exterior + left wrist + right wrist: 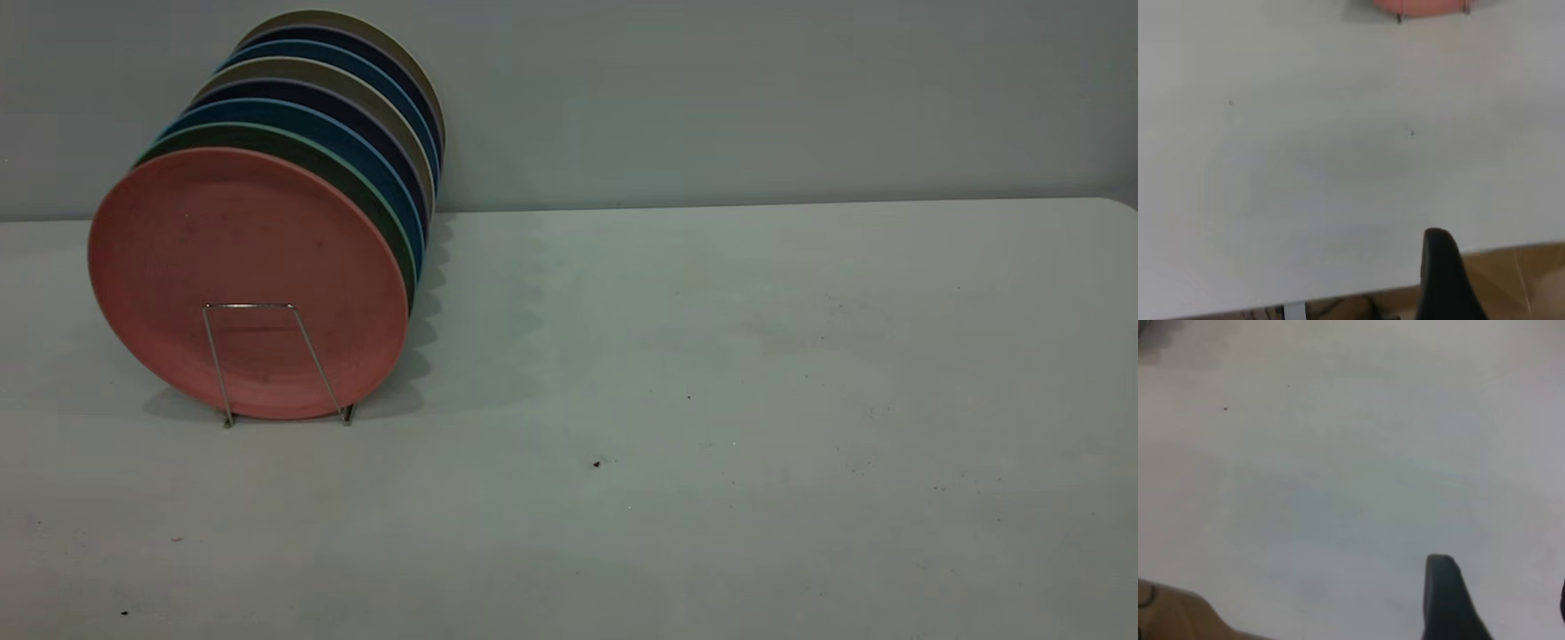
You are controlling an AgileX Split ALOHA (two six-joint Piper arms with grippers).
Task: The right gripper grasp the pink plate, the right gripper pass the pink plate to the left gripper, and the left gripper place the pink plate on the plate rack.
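Observation:
The pink plate (pixel 240 258) stands upright in the front slot of the plate rack (pixel 216 360), at the table's left, in front of several darker plates. Its lower edge also shows in the left wrist view (pixel 1425 5), far from the left gripper (pixel 1503 250). The left gripper hangs over the table's edge; one black finger (pixel 1441 273) shows with nothing beside it, so the jaws stand apart and empty. The right gripper (pixel 1503 577) is over bare table, open and empty, with one finger (pixel 1443 597) in view and the other just at the picture's edge. Neither gripper shows in the exterior view.
Behind the pink plate stand a green plate (pixel 293 147), blue, dark and beige plates in a row toward the wall. The grey table (pixel 711 400) stretches to the right of the rack. Brown floor (pixel 1525 280) shows past the table's edge.

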